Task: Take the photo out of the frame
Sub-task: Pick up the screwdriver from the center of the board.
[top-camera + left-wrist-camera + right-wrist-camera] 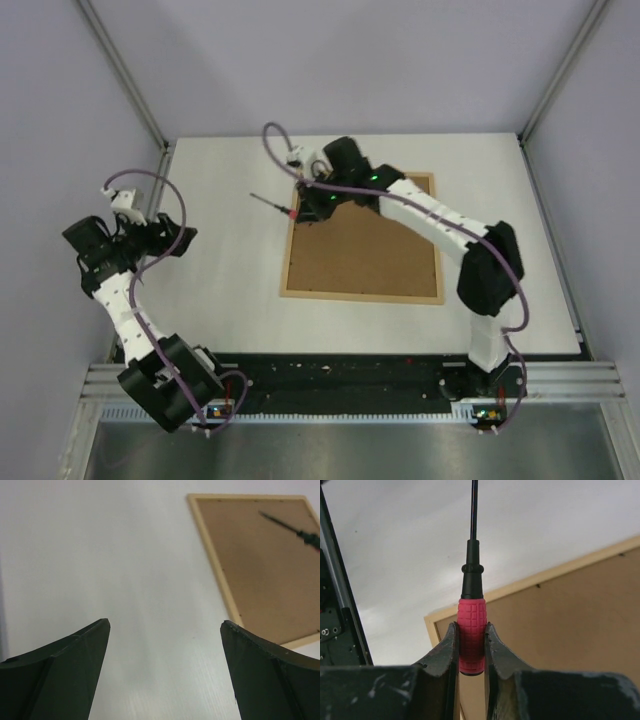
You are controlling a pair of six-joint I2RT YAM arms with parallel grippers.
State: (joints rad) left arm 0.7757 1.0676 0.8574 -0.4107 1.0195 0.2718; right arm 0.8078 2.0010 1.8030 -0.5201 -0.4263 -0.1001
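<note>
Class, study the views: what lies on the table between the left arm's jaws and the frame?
Nothing; only bare white table separates the left arm's jaws from the frame, shown plainly in the left wrist view.

Your counter [220,280] has a smooth white finish, faintly grained, with a soft sheen. The rim of the frame [360,296] is pale, matt wood. Its backing board [360,250] is brown, dull and fibrous, like pressed board. The screwdriver [471,630] has a red rubbery handle moulded in a raised grid, a smooth black plastic collar and a thin dark metal shaft. On the right tool [471,629] the fingers [442,652] are dark matt plastic, scuffed with pale flecks. Those of the left tool [165,625] look equally dark and matt.
</note>
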